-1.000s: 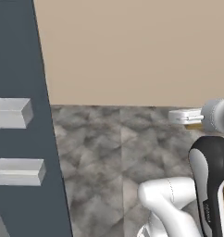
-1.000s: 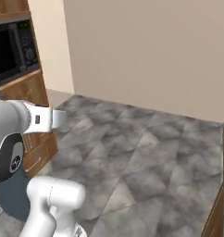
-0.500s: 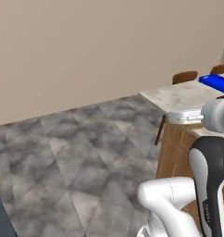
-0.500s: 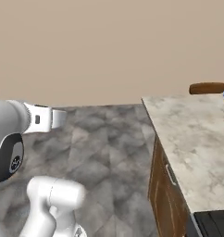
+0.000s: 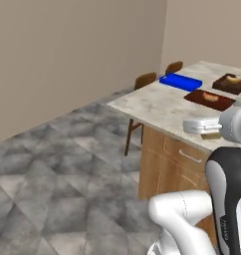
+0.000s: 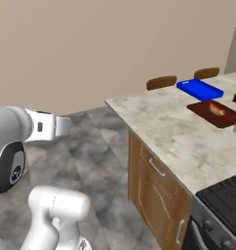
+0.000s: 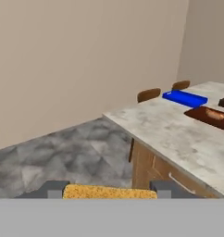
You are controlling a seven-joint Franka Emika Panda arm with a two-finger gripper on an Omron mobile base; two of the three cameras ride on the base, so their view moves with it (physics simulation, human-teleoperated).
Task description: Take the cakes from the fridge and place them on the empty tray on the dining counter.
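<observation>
Tool [image 7: 109, 189] clamped on tan-yellow cake [image 7: 109, 191], held over floor, well short of tabletop [image 7: 178, 134]. Blue tray [image 7: 185, 98] sits at tabletop's far end, beside reddish-brown board [image 7: 208, 115] w/ food.

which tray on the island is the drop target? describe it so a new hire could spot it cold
Start at the dining counter, the marble-topped island with wood cabinets. Toward its far end, near the two wooden chairs, lies the empty tray. It is flat, bright blue and bare, whereas the reddish-brown board beside it carries food.
</observation>
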